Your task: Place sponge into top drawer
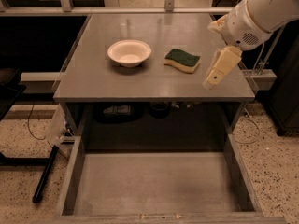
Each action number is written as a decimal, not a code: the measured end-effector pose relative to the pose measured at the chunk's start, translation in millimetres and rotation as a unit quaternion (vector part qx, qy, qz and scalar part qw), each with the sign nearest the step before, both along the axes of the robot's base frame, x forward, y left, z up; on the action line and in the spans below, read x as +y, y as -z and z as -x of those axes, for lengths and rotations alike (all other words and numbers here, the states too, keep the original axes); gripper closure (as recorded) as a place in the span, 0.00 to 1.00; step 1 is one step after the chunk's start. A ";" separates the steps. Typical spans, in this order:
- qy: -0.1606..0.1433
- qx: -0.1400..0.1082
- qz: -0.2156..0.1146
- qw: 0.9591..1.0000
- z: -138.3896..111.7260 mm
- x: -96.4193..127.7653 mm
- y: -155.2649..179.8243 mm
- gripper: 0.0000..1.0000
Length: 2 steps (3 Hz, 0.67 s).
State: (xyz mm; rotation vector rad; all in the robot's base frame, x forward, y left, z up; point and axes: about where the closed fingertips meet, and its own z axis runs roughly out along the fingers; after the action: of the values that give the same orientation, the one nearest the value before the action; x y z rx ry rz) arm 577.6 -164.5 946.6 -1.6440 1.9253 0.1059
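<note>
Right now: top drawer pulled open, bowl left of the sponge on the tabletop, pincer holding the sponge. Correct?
One thing is off: the pincer is not holding the sponge. It hangs over the right edge of the tabletop, apart from the sponge, which lies flat there, right of the bowl. The camera view shows it. The top drawer is open, as you said.

I see the sponge (182,60) on the tabletop (140,85), just right of the bowl (129,52). My gripper (211,80) hangs over the table's front right part, right of the sponge and apart from it. The top drawer (156,185) stands open below, in front.
</note>
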 end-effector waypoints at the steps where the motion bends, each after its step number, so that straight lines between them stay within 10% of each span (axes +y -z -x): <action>1: 0.003 0.000 -0.025 1.000 -33.3 12.4 9.3 0.00; 2: 0.013 0.000 -0.035 0.999 -69.6 21.6 15.8 0.00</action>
State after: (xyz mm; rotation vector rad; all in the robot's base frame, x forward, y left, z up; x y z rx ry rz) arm 647.2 -142.8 930.8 -1.5736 1.9199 0.1620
